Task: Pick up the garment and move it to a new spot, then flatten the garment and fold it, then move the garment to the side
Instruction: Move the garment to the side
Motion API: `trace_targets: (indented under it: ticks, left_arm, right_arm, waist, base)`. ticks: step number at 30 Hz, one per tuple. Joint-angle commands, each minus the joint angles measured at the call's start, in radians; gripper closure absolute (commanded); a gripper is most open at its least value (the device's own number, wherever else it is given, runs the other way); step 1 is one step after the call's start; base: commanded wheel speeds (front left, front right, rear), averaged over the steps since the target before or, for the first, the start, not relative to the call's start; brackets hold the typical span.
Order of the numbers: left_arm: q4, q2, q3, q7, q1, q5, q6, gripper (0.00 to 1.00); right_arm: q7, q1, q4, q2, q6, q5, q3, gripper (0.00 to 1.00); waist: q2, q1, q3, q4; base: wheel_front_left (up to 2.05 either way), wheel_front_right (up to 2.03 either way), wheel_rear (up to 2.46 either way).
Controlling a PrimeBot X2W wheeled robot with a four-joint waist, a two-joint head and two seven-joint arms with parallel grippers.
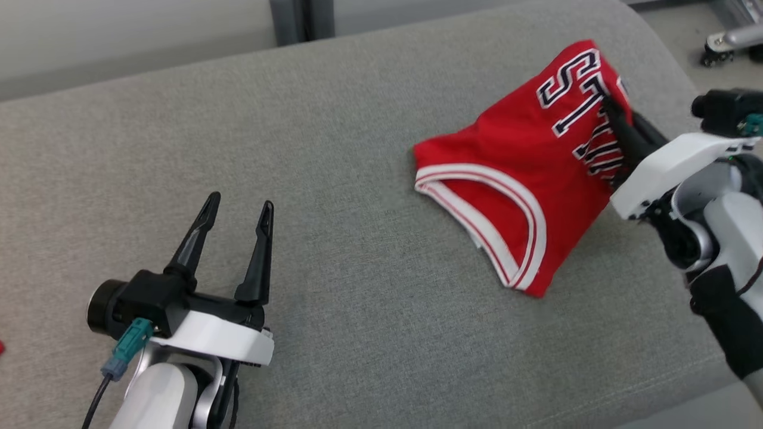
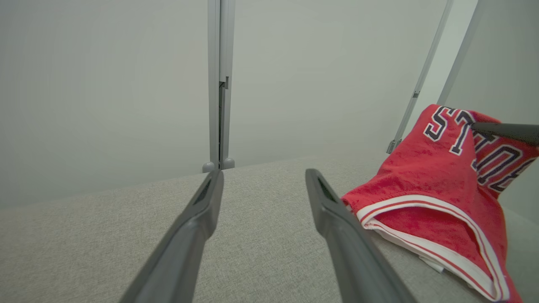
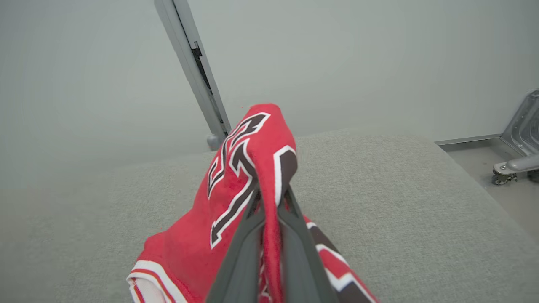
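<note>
Right hand (image 1: 609, 107) clamped on a lettered fold of the red jersey (image 1: 512, 161), left hand (image 1: 239, 205) spread, idle; cloth looks light and limp, so pinch hem corners.

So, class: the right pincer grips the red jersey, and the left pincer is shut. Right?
No: the left pincer stands open, as the left wrist view shows. The right pincer does grip the red jersey.
</note>
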Motion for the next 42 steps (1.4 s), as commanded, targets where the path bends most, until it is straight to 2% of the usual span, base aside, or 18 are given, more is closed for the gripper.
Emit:
trace_targets:
  ticks: [1, 10, 15, 16, 17, 18, 19, 20, 29, 36, 42]
  left_arm:
    - [-0.008, 0.014, 0.002, 0.007, -0.023, 0.011, -0.002, 0.00]
    - [-0.044, 0.039, -0.003, 0.040, -0.068, 0.019, -0.005, 0.00]
    - [-0.057, 0.048, -0.003, 0.050, -0.070, 0.019, -0.001, 0.00]
    - [-0.059, 0.050, -0.003, 0.051, -0.074, 0.019, 0.000, 0.00]
    - [-0.060, 0.049, -0.005, 0.053, -0.076, 0.019, 0.002, 0.00]
    - [-0.060, 0.047, -0.007, 0.054, -0.077, 0.020, 0.002, 0.00]
    - [-0.060, 0.047, -0.007, 0.054, -0.077, 0.020, 0.002, 0.00]
    - [-0.059, 0.045, -0.010, 0.053, -0.078, 0.020, 0.004, 0.00]
    - [-0.020, 0.025, -0.011, 0.014, -0.046, -0.004, 0.012, 0.00]
    - [0.019, 0.013, 0.021, -0.027, 0.017, -0.042, 0.028, 0.00]
    - [0.027, 0.021, 0.049, -0.036, 0.072, -0.069, 0.038, 0.00]
  right_arm:
    - [-0.018, -0.035, 0.025, -0.013, 0.000, 0.006, -0.006, 1.00]
    - [-0.083, -0.167, 0.242, -0.077, 0.000, 0.033, -0.047, 1.00]
    - [-0.098, -0.196, 0.292, -0.067, 0.000, 0.024, -0.032, 1.00]
    - [-0.111, -0.209, 0.320, -0.072, 0.000, 0.019, -0.031, 0.95]
    - [-0.120, -0.213, 0.334, -0.068, 0.000, 0.019, -0.031, 0.80]
    - [-0.125, -0.216, 0.348, -0.060, 0.000, 0.018, -0.030, 0.44]
    - [-0.125, -0.216, 0.348, -0.060, 0.000, 0.018, -0.030, 0.44]
    - [-0.133, -0.220, 0.357, -0.054, 0.000, 0.014, -0.025, 0.00]
    - [-0.201, -0.195, 0.361, -0.077, 0.000, -0.013, 0.009, 0.00]
    - [-0.223, -0.097, 0.223, -0.145, 0.000, -0.042, 0.009, 0.00]
    - [-0.225, 0.063, 0.066, -0.170, 0.000, -0.071, -0.059, 0.00]
  waist:
    - [0.0000, 0.0000, 0.097, -0.049]
    - [0.0000, 0.0000, 0.180, -0.054]
    - [0.0000, 0.0000, 0.197, -0.053]
    - [0.0000, 0.0000, 0.200, -0.053]
    - [0.0000, 0.0000, 0.199, -0.052]
    - [0.0000, 0.0000, 0.198, -0.050]
    - [0.0000, 0.0000, 0.198, -0.050]
    - [0.0000, 0.0000, 0.194, -0.047]
    - [0.0000, 0.0000, 0.084, -0.008]
    - [0.0000, 0.0000, -0.093, 0.060]
    - [0.0000, 0.0000, -0.189, 0.119]
  base:
    - [0.00, 0.00, 0.00]
    - [0.00, 0.00, 0.00]
    - [0.00, 0.00, 0.00]
    - [0.00, 0.00, 0.00]
    - [0.00, 0.00, 0.00]
    - [0.00, 0.00, 0.00]
    - [0.00, 0.00, 0.00]
    - [0.00, 0.00, 0.00]
    - [0.00, 0.00, 0.00]
    - [0.00, 0.00, 0.00]
    - [0.00, 0.00, 0.00]
